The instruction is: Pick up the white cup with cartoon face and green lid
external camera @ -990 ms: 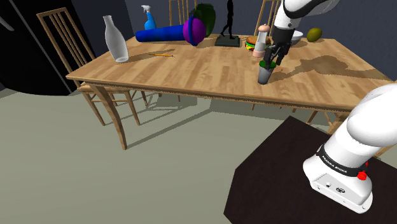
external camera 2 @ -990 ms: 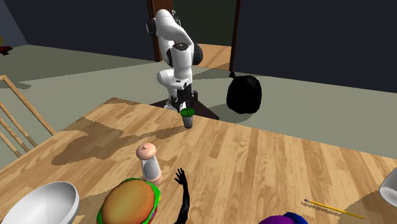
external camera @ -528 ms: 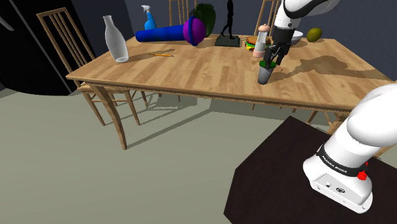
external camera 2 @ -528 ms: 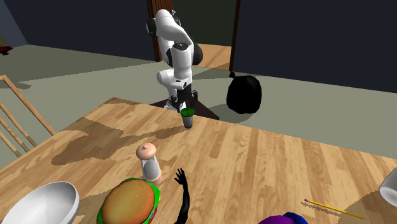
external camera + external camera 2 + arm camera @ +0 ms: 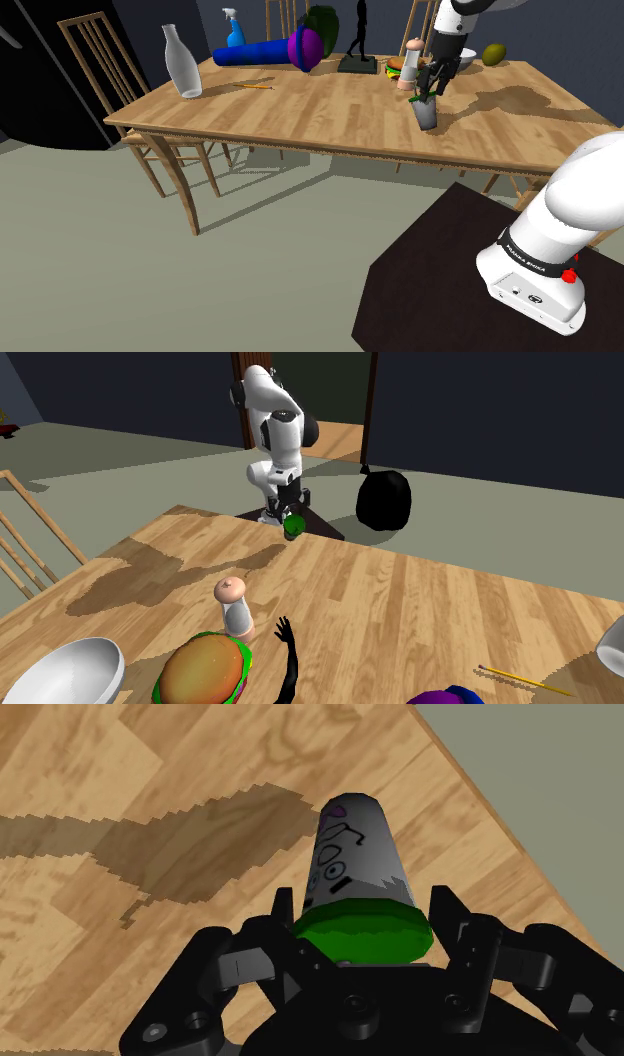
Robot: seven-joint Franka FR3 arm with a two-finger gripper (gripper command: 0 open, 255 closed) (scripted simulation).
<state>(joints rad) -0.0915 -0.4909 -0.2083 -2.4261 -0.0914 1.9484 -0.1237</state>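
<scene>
Shoulder view: the white arm (image 5: 470,15) reaches over the wooden table (image 5: 330,110), and its black gripper (image 5: 428,93) is clamped on the top end of a grey-white cup (image 5: 427,114) at the frame's two o'clock. The cup is tilted, with its base slanting down toward the tabletop. Whether the base touches the wood cannot be told from here.

From the wrist camera, the two fingers (image 5: 285,919) press against either side of the green lid (image 5: 365,932). The cup's body points away from the hand over the table, and a cartoon face drawn in black lines shows on its side. A dark shadow lies on the planks beyond it, and the table's edge and pale floor run close by.

In the shoulder view, a pink-topped shaker (image 5: 410,62) and a burger (image 5: 396,66) sit near the cup at its eleven o'clock. An olive-coloured fruit (image 5: 494,53) sits at its one o'clock. Well apart at nine o'clock lie a pencil (image 5: 256,86) and a clear bottle (image 5: 181,62). A blue cylinder (image 5: 250,52), a spray bottle (image 5: 234,28) and a black figurine (image 5: 358,30) line the far edge at ten to eleven o'clock. A wooden chair (image 5: 95,50) stands by the table's end at nine o'clock. The dark stand (image 5: 450,280) is at the frame's five o'clock.

Seen from across the table, the cup is at the frame's centre by the far edge and a white bowl (image 5: 65,672) is at eight o'clock.
</scene>
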